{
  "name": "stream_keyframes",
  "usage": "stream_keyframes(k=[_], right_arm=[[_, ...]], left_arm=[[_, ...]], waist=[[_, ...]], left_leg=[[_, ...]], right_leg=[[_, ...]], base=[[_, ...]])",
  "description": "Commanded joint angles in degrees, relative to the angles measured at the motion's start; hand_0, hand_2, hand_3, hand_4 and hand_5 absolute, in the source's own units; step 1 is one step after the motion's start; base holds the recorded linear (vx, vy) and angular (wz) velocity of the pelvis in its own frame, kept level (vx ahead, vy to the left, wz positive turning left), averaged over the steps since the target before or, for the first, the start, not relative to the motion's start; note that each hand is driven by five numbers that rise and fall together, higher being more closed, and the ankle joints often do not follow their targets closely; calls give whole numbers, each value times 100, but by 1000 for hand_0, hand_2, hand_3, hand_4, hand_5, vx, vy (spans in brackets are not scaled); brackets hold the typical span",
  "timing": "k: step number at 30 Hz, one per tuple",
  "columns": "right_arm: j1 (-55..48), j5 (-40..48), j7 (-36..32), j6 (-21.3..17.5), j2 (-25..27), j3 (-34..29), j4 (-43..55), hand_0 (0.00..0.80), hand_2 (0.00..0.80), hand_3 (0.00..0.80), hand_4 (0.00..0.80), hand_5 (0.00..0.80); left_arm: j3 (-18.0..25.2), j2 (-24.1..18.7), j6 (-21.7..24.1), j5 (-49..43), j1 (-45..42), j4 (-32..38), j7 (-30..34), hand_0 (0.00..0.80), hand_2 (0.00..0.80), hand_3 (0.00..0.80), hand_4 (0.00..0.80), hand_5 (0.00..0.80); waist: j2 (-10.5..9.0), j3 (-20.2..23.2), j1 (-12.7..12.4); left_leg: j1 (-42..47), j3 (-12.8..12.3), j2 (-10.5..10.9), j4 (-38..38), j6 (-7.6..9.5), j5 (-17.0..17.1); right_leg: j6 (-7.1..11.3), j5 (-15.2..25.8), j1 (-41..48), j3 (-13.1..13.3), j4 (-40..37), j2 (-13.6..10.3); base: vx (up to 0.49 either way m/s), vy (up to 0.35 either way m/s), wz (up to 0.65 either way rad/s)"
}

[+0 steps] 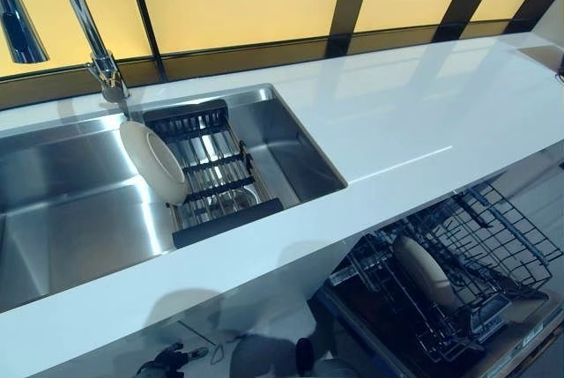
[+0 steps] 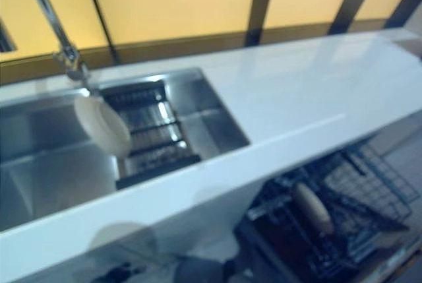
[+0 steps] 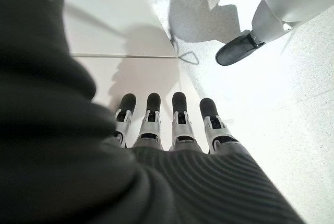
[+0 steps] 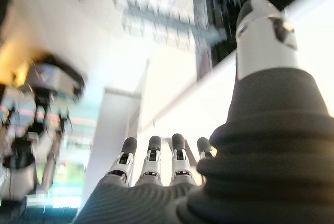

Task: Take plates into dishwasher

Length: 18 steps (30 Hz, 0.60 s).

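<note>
Fingers of the left hand [image 3: 172, 130] and right hand [image 4: 156, 166] are held straight, empty. One plate [image 1: 152, 161] is propped in the sink rack [image 1: 211, 171]; another plate [image 1: 425, 270] stands in the dishwasher basket [image 1: 493, 246] beneath the white counter [image 1: 414, 122].

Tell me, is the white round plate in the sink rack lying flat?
No, the white round plate stands on edge, leaning in the dark sink rack.

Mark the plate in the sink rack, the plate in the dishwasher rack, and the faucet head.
sink plate [image 1: 152, 160], left eye view, middle of its face
dishwasher plate [image 1: 425, 270], left eye view, its back
faucet head [image 1: 110, 80], left eye view, spout end
</note>
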State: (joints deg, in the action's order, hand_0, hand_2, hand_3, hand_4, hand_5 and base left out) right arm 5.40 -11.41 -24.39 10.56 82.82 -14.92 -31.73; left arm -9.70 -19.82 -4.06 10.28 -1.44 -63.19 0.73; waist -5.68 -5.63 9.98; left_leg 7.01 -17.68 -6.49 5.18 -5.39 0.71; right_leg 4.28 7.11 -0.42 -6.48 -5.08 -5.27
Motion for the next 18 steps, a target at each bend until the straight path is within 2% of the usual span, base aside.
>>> stream_keyframes(k=[1,6,7,8,12,15,18], right_arm=[[1028,137,664,-187,672,349,-197,0,0,0,0,0],[3154,-164,2025,-1103,853,2075,209,0,0,0,0,0],[3384,-268,2147,-1140,838,2265,312,0,0,0,0,0],[3989,-499,2443,-1364,795,2811,488,0,0,0,0,0],[5489,-1722,3109,-1862,597,4274,981,0,0,0,0,0],[6228,-2554,3410,-2149,377,5021,1224,0,0,0,0,0],[6777,-2986,3349,-2275,156,5547,1467,0,0,0,0,0]], left_arm=[[-36,-390,204,244,256,-215,-101,0,0,0,0,0],[-195,-445,310,438,218,-230,-81,0,0,0,0,0],[-213,-449,315,441,209,-225,-82,0,0,0,0,0],[-218,-433,311,476,174,-207,-95,0,0,0,0,0],[-237,-345,257,580,97,-108,-169,0,0,0,0,0],[-245,-294,185,625,35,4,-266,0,0,0,0,0],[-221,-296,100,695,22,49,-345,0,0,0,0,0]], waist=[[-289,-22,-419],[-299,9,-756],[-303,14,-799],[-296,34,-850],[-275,80,-1049],[-280,88,-1205],[-329,50,-1352]], left_leg=[[194,236,13,-18,262,-290],[102,454,73,-18,277,-240],[91,487,79,-18,276,-238],[67,550,88,-18,276,-232],[-18,755,120,-18,273,-198],[-120,911,127,-18,249,-151],[-228,1057,131,-18,225,-99]], right_leg=[[508,-74,184,-20,14,-22],[496,-150,280,-215,8,-86],[497,-161,291,-239,8,-93],[499,-183,312,-293,8,-108],[501,-236,367,-490,8,-166],[507,-260,385,-657,8,-201],[502,-274,391,-815,8,-223]], base=[[35,23,13],[31,30,6],[39,36,14],[48,33,24],[59,37,31],[49,26,32],[40,23,34]])
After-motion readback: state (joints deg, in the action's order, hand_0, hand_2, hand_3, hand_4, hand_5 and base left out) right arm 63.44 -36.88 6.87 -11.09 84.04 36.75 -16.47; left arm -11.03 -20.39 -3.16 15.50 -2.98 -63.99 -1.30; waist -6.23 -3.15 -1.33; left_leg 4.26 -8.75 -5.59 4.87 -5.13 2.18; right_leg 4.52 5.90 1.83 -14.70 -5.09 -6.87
